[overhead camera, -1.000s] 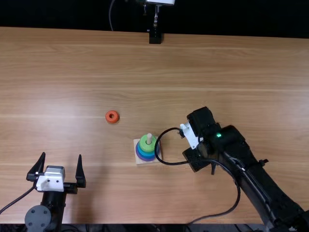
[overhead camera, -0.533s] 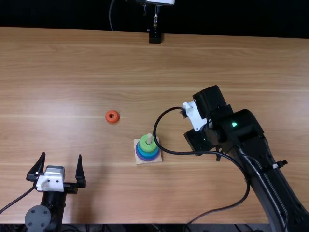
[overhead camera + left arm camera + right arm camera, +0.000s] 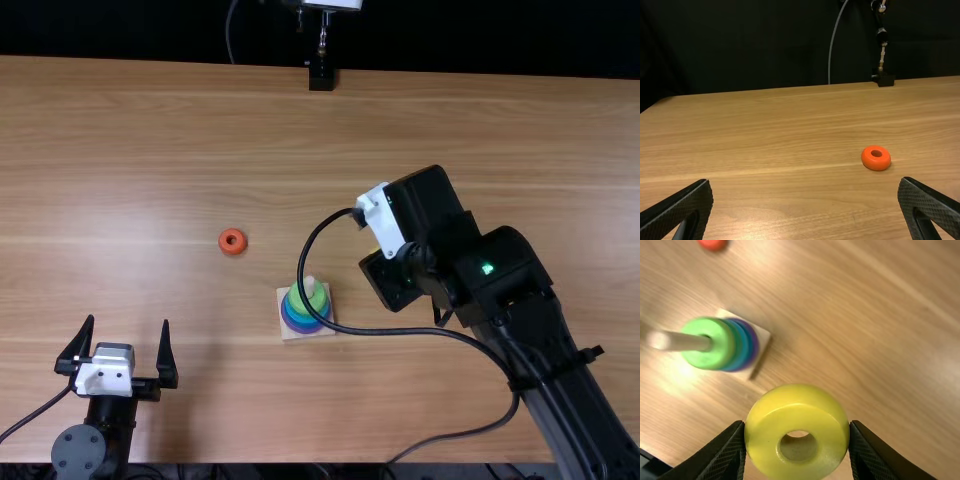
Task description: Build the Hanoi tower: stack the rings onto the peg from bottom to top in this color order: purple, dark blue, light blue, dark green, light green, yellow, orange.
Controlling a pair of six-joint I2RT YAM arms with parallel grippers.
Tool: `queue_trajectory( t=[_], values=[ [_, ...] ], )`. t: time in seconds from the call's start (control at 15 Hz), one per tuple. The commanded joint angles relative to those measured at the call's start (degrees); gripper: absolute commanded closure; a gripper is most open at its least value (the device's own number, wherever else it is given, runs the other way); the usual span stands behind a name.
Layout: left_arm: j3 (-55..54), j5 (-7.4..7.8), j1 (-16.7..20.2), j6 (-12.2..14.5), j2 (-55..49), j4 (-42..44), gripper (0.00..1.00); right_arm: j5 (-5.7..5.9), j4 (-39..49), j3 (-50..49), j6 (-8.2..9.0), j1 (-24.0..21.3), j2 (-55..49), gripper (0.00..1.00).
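Tabletop [image 3: 150,150] spreads wide between orange ring [image 3: 232,248] and far edge [image 3: 180,65].

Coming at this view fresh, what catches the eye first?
Most likely the yellow ring, big and bright between the right gripper's fingers in the right wrist view. Next comes the colorful stack, with a light green ring on top and the bare peg rising through it. After that, the small orange ring lying alone on the wooden table, left of the stack in the top view.
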Motion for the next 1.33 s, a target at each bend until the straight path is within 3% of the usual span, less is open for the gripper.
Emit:
queue_trajectory(
  t=[0.0, 0.4, 0.53, 0.6, 1.27],
  values=[
    [-0.64, -0.73, 0.41, 0.42, -0.62, -3.06, 0.0, -0.18, -0.02, 2.96, 0.43, 1.66, 1.17, 1.0],
    [-0.64, -0.73, 0.41, 0.42, -0.62, -3.06, 0.0, -0.28, 0.2, 6.22, 1.07, 7.63, 8.03, 1.0],
    [-0.64, -0.73, 0.41, 0.42, -0.62, -3.06, 0.0, -0.18, 0.09, 7.71, 4.44, 8.51, 8.99, 1.0],
    [-0.64, -0.73, 0.41, 0.42, -0.62, -3.06, 0.0, -0.18, 0.2, 7.89, 4.76, 9.13, 9.08, 1.0],
    [-0.64, -0.73, 0.41, 0.42, -0.62, -3.06, 0.0, -0.18, 0.41, 9.64, 4.86, 13.08, 12.07, 1.0]
  ],
)
